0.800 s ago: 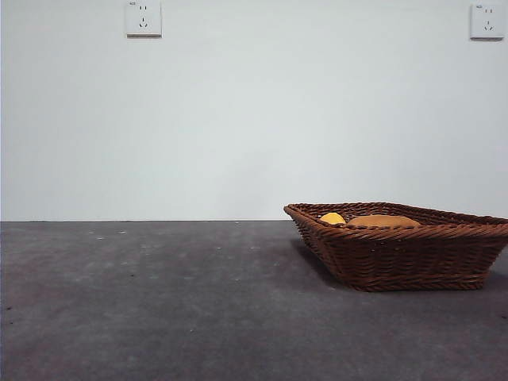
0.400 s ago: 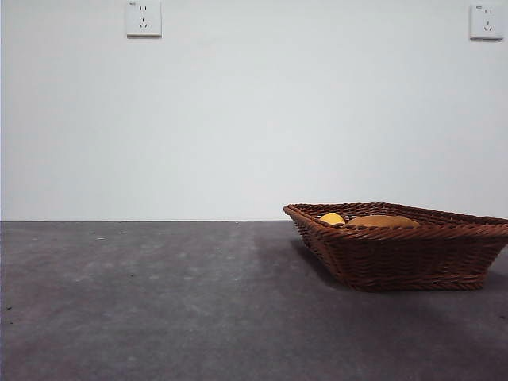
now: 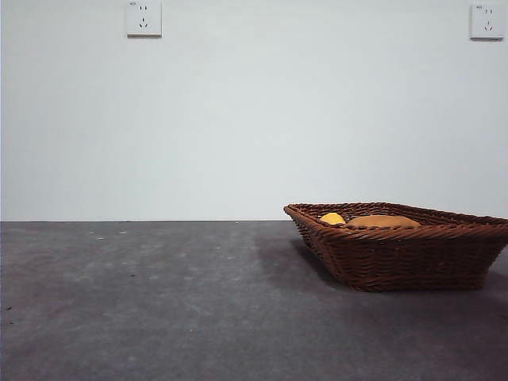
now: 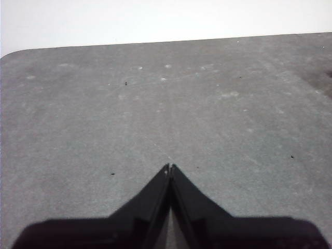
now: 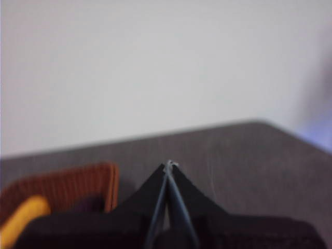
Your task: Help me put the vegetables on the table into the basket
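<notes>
The brown woven basket (image 3: 401, 252) stands on the dark grey table (image 3: 159, 302) at the right. Over its rim peek the yellow corn cob (image 3: 332, 217) and the brown potato (image 3: 382, 221). In the right wrist view the basket (image 5: 67, 187) shows blurred, with the yellow corn (image 5: 23, 215) and a dark purple shape, probably the eggplant (image 5: 88, 203), inside. My right gripper (image 5: 168, 166) is shut and empty, raised beside the basket. My left gripper (image 4: 170, 167) is shut and empty over bare table. Neither arm shows in the front view.
Two white wall sockets (image 3: 144, 17) (image 3: 486, 21) sit high on the pale wall behind the table. The table's far edge (image 4: 155, 42) runs across the left wrist view.
</notes>
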